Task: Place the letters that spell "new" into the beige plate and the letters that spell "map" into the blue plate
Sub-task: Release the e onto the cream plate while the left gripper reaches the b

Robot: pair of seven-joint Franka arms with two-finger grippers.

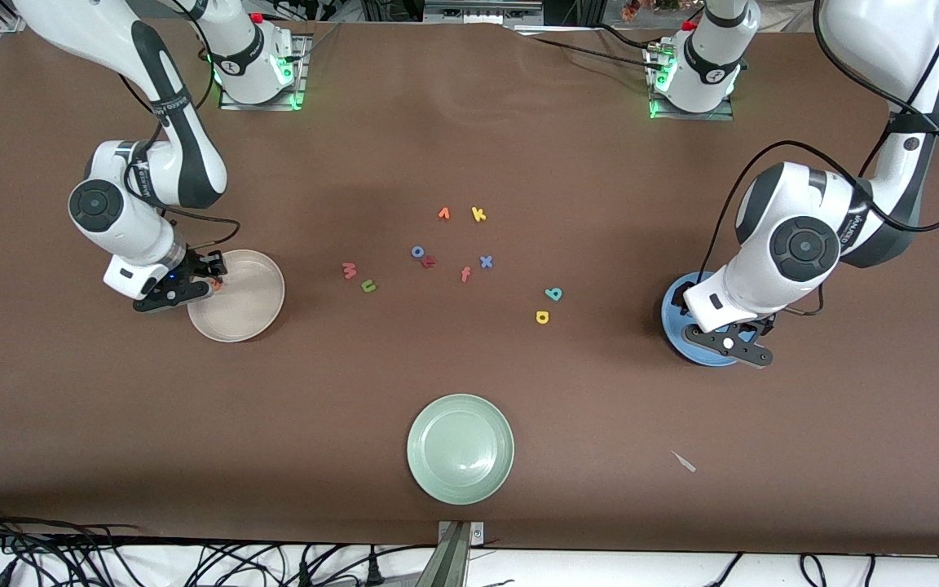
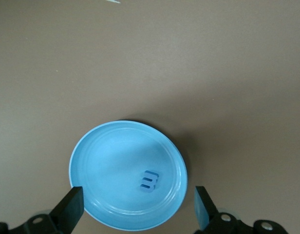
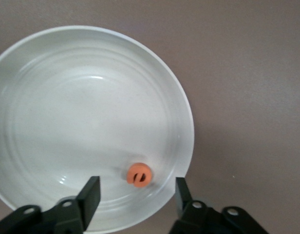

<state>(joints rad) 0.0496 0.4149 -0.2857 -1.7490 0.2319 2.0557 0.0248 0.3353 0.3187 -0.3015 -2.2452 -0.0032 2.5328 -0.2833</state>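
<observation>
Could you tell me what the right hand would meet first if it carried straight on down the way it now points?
Probably the small orange foam letter e, lying in the round beige plate between the right hand's open fingers; otherwise the plate's floor beside it. Depth is unclear.

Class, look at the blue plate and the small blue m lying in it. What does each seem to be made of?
Blue plate: probably glazed ceramic or hard plastic, since its smooth surface shows a soft sheen and ringed ridges. Blue m: likely foam, being matte, thick and cleanly cut.
</observation>
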